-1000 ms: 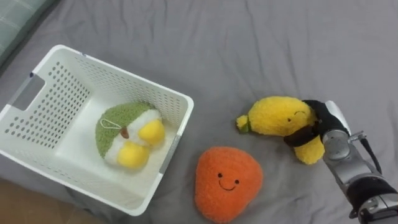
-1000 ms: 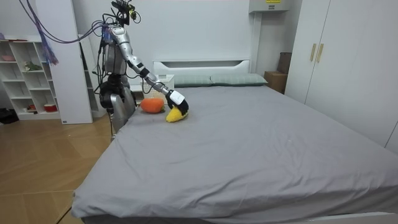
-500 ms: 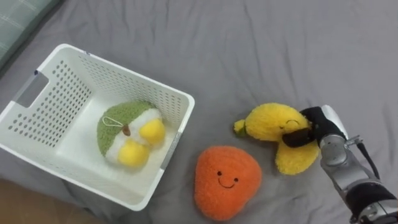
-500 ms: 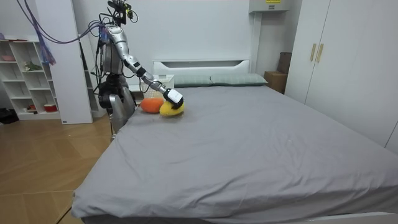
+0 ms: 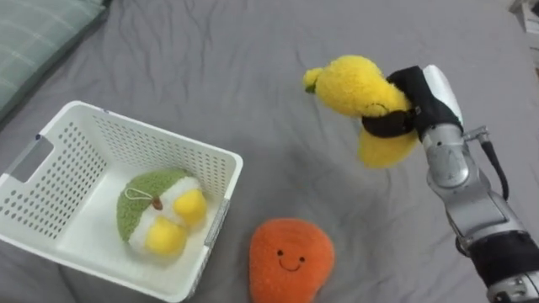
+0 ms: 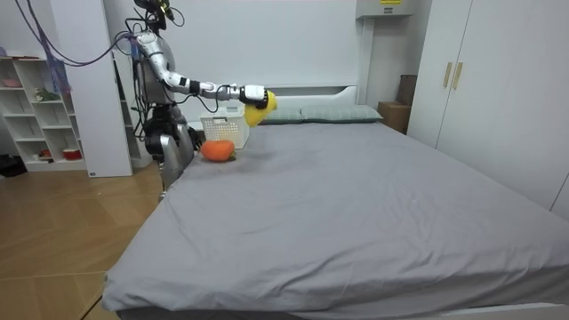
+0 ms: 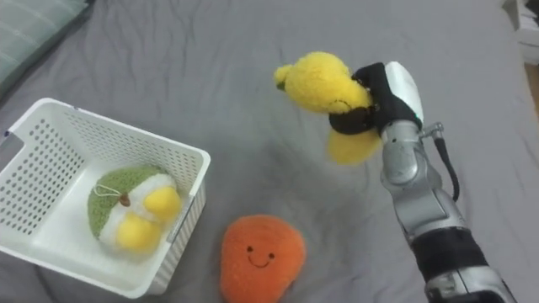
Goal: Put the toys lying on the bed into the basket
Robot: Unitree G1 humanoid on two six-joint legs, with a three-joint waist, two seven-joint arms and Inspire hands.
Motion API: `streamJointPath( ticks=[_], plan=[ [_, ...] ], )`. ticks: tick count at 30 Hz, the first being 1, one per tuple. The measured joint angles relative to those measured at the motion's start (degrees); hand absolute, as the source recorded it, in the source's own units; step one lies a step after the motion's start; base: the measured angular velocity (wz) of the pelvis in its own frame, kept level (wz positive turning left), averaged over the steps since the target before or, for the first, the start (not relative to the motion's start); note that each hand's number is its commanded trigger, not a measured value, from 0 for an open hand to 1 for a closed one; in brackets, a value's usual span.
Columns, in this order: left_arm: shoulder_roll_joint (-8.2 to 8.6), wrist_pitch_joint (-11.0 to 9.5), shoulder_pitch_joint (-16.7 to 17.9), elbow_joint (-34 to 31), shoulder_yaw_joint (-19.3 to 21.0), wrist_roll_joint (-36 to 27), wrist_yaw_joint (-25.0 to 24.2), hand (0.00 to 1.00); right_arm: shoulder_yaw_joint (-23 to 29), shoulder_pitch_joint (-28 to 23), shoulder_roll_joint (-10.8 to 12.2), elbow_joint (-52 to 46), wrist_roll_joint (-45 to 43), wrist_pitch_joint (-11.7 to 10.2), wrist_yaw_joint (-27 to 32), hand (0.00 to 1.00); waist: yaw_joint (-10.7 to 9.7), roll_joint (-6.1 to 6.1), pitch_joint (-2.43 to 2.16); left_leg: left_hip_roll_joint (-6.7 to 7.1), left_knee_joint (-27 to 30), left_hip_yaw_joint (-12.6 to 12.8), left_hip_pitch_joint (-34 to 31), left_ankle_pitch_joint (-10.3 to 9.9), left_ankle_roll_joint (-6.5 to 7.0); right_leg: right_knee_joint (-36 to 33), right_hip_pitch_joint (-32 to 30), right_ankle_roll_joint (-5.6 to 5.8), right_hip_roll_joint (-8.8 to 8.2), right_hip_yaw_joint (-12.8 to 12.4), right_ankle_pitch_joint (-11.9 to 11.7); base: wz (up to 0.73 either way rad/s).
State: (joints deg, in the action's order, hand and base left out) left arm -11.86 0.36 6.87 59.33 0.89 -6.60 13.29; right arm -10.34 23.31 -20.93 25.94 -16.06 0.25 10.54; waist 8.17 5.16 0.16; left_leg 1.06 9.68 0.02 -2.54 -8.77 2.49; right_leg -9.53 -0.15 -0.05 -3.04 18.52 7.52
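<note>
My right hand (image 5: pixel 413 105) (image 7: pixel 381 99) is shut on a yellow plush toy (image 5: pixel 358 91) (image 7: pixel 324 88) and holds it up in the air above the grey bed (image 5: pixel 253 76). In the room view the right arm stretches out level with the yellow plush toy (image 6: pixel 260 104) at its end. An orange plush toy with a smiling face (image 5: pixel 288 259) (image 7: pixel 261 257) (image 6: pixel 218 149) lies on the bed below. At the left stands a white perforated basket (image 5: pixel 50 160) (image 7: pixel 50 135) holding a green, white and yellow plush toy (image 5: pixel 160 210) (image 7: pixel 130 210).
A green checked pillow (image 5: pixel 42 38) lies at the upper left corner. I stand at the bed's side near its head, with a white shelf unit (image 6: pixel 40 116) behind me and wardrobe doors (image 6: pixel 480 80) on the room view's right.
My right hand's fingers closed round the yellow plush toy and lifted it off the bed, up and away from me. The camera has shifted, moving the basket and orange toy lower in view.
</note>
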Motion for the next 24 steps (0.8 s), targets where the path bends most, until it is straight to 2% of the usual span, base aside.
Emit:
streamJointPath(
  ticks=[1,3,8,12,17,19,21,24],
  plan=[
    [0.05,0.1,0.3,0.0,0.2,0.0,0.0,0.0,0.0,-1.3,0.0,-2.6,-0.2,0.0,-0.3,1.0,0.1,-0.42,-0.3,0.0,-0.2,0.1,1.1,0.0,0.0,0.0,0.9,0.1,0.02,-0.3,0.1,-0.1],
    [0.32,0.6,0.6,0.0,0.7,0.0,0.0,0.0,0.1,-2.1,0.0,-5.0,-0.5,0.0,-0.8,1.0,0.0,-0.93,-0.52,-0.02,-0.4,0.7,2.1,0.0,-0.01,0.0,1.6,0.2,0.03,-0.9,0.1,-0.15],
    [0.94,0.7,1.5,0.0,2.8,1.4,-0.1,0.0,0.6,-2.1,0.0,-7.5,-0.7,0.1,-1.2,1.0,-0.3,-1.23,-0.49,-0.05,-0.4,1.5,3.3,0.0,-0.09,0.0,3.1,0.1,-0.02,-1.8,0.3,-0.09],
    [1.23,1.1,1.6,0.0,3.0,1.3,-0.5,0.0,0.8,-2.1,0.0,-12.4,-0.7,1.3,-3.1,1.0,-0.4,-1.05,-0.47,0.16,-0.3,1.5,3.6,0.0,-0.08,-0.1,3.3,0.12,-0.39,-2.1,0.7,0.0],
    [1.67,1.1,1.5,0.0,2.9,1.6,-1.4,0.0,0.9,-2.1,0.0,-16.9,-0.8,1.2,-4.5,1.0,-0.5,-0.57,-0.15,0.44,-0.4,1.2,4.0,0.0,0.0,0.0,3.8,0.44,-0.37,-1.3,1.0,0.07],
    [1.82,1.1,1.3,-0.1,2.9,1.9,-1.6,0.0,0.9,-2.1,0.0,-17.2,-0.7,1.5,-5.5,1.0,0.0,-0.33,0.33,0.5,-0.6,0.9,4.3,-0.1,0.11,0.0,4.0,0.57,-0.47,-1.1,1.1,0.02],
    [1.83,1.2,1.2,-0.1,3.2,2.5,-1.7,0.0,0.7,-2.1,0.3,-18.0,-1.7,2.4,-7.1,1.0,0.2,-0.18,0.56,0.5,-1.0,0.9,4.3,-0.1,0.11,0.0,3.8,0.58,-0.47,-1.1,1.1,0.0],
    [1.85,1.9,1.2,-0.1,3.4,4.3,-2.5,0.0,0.4,-2.1,0.3,-20.9,-2.9,4.2,-9.7,1.0,0.9,-0.17,0.55,0.52,-1.1,1.0,3.9,-0.2,0.21,-0.1,3.3,0.63,-0.51,-1.2,1.1,-0.01]
  ],
)
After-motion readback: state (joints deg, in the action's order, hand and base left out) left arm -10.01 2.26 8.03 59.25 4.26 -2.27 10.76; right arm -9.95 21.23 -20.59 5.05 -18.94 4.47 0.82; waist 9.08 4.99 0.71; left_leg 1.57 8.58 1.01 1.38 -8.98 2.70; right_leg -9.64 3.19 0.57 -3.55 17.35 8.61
